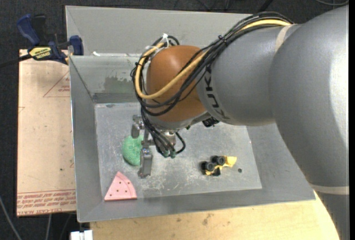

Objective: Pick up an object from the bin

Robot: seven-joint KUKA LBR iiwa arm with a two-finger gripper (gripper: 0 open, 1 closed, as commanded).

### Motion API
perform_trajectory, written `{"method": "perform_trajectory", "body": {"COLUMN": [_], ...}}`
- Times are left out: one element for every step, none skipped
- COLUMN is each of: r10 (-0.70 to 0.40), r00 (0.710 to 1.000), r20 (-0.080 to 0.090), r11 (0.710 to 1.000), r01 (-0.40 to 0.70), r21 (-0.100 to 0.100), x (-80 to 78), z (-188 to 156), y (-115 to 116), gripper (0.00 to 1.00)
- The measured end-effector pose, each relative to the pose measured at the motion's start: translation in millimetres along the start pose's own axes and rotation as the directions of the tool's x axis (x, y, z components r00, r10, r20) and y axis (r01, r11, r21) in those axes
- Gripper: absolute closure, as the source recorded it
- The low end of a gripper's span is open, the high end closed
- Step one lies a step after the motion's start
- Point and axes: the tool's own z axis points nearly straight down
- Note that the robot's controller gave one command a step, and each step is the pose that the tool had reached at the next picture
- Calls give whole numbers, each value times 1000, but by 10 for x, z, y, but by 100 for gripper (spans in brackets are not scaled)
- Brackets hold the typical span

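My gripper (145,167) hangs below the orange wrist cover, low over the bin floor at left of centre. A green, rounded lump (131,151) lies right against its left side, partly hidden by it. A pink triangular wedge with small dots (121,188) lies on the floor just below and left of the gripper, near the front wall. A small yellow toy with black wheels (217,164) sits apart to the right.
The bin's left wall slopes up close to the green lump. The big arm covers the bin's right and back. Bare floor shows between the gripper and the yellow toy.
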Motion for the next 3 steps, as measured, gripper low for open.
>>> {"method": "perform_trajectory", "body": {"r10": [61,34,34], "r00": [998,999,999], "r20": [5,5,5], "r11": [998,999,999], "r01": [-61,-34,-34], "r21": [-2,-3,-3], "x": [-72,-79,-79], "z": [337,489,489], "y": [-126,-304,-304], "gripper": [0,100,100]}}
